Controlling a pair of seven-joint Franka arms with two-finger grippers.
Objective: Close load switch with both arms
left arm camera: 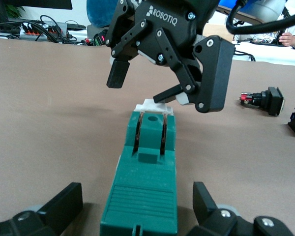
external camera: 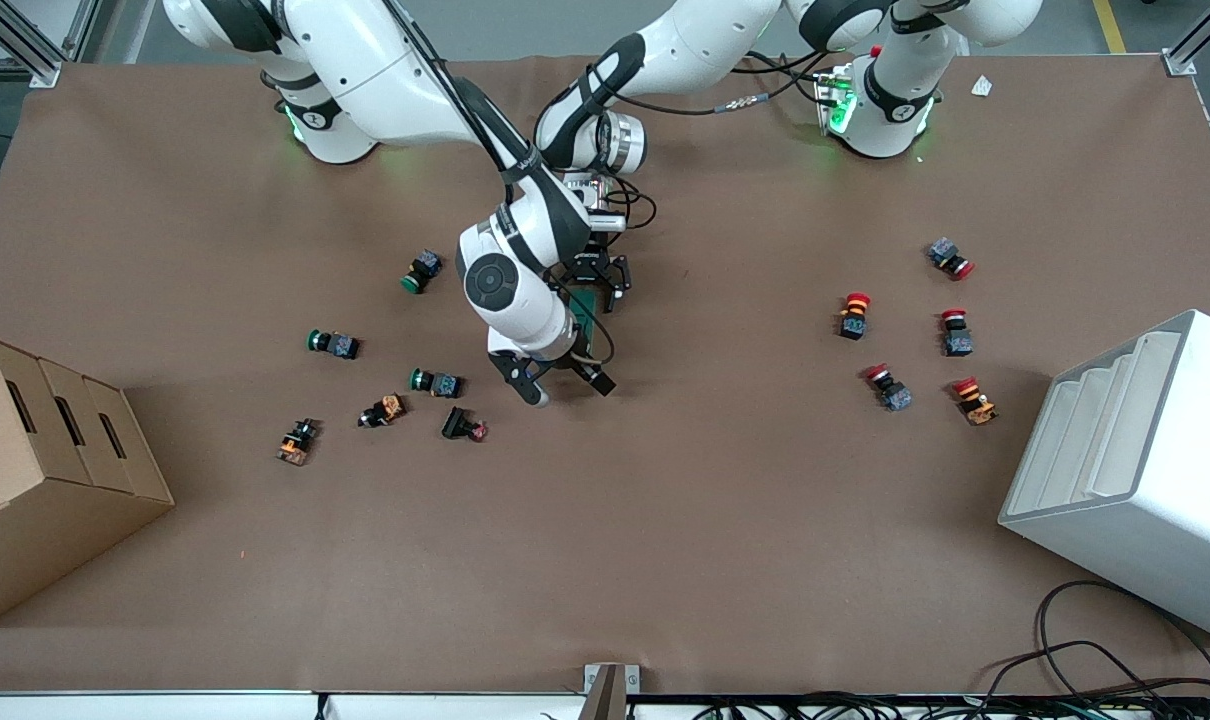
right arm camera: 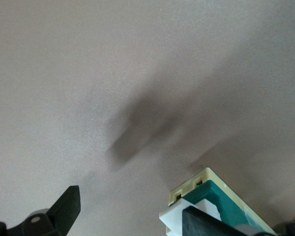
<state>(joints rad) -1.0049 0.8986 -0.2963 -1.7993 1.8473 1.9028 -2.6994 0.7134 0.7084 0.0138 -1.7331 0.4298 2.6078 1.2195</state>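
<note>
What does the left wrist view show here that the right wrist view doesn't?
Only the left wrist view shows the right gripper open over the load switch's white lever end, the left gripper open around the switch's body, and a red-tipped button on the table. Only the right wrist view shows the switch's cream end close up. Both show the green switch and the brown table.
</note>
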